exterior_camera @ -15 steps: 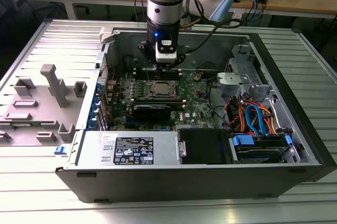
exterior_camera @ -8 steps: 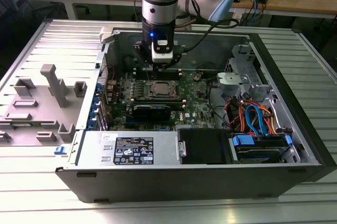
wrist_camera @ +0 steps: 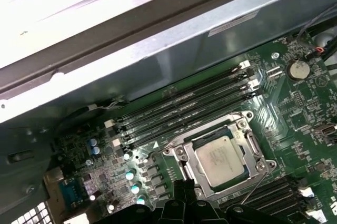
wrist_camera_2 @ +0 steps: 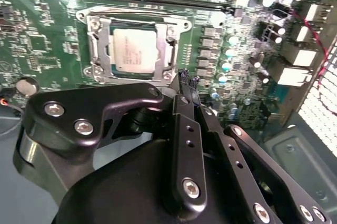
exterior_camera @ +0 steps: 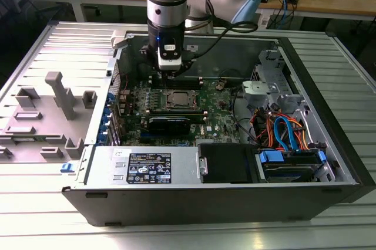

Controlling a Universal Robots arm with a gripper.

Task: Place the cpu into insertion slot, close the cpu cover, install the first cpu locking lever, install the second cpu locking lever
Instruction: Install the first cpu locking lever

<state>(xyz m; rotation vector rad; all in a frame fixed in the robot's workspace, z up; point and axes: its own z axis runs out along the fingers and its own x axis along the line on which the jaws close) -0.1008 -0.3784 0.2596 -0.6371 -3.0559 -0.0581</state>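
Note:
The cpu (wrist_camera_2: pixel 135 50) (wrist_camera: pixel 221 158) lies flat in the insertion slot (exterior_camera: pixel 178 100) on the green motherboard, its silver top showing. The grey metal cpu cover (wrist_camera_2: pixel 99 50) (wrist_camera: pixel 185 160) lies down around the chip, which shows through its window. A thin wire lever (wrist_camera: pixel 256 183) runs along one side of the socket. Whether it is latched is unclear. My gripper (wrist_camera_2: pixel 187 79) (exterior_camera: pixel 168 73) hangs just above the board beside the socket, near the memory strips. Its black fingers (wrist_camera: pixel 184 191) meet at the tips and hold nothing.
Black memory strips (wrist_camera: pixel 181 105) run along the socket next to the case wall (wrist_camera: pixel 158 40). A long black card (exterior_camera: pixel 169 123) sits in front of the socket. Cables and drive bays (exterior_camera: pixel 282 135) fill the exterior view's right. A grey fixture (exterior_camera: pixel 59 94) stands outside the case.

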